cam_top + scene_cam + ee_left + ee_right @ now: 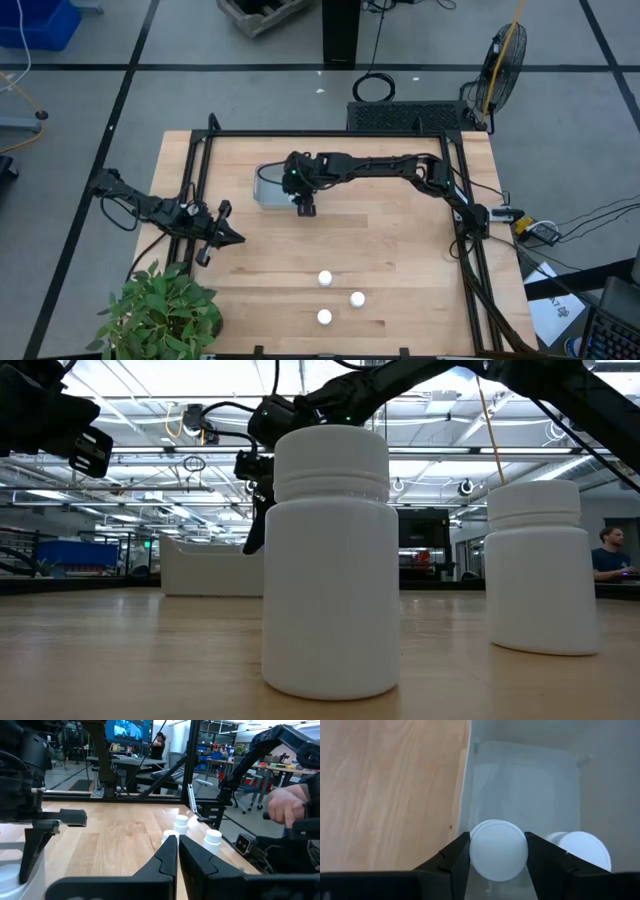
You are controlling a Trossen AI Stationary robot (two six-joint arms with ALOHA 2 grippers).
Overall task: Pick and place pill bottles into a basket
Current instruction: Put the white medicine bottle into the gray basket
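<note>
High view, looking down on the pale wooden table (400, 250): the right gripper (304, 205) sits just left of centre frame, at the near edge of the small shallow pale grey-blue plastic basket (268, 190), with its dark arm stretching in from the right. In the right wrist view this gripper (498, 851) has its two dark fingers (454, 857) pressed on either side of a small white round pill bottle (498, 849), held from above over the basket's inside (530, 780), close to the wall that borders the wood. A second white bottle (580, 849) lies in the basket beside the held one.

Three more white bottles stand loose on the wood in the lower middle of the high view: one (325, 278), another (357, 298) lower right of it, and a third (324, 317) below. In the low view two of them fill the foreground, one (330, 560) at centre and one (543, 565) at right.

The left gripper (222, 233) waits over the table's left side, left of centre frame, its fingers (167, 857) pinched together on nothing in the left wrist view. A green leafy plant (160, 310) occupies the lower left corner.
</note>
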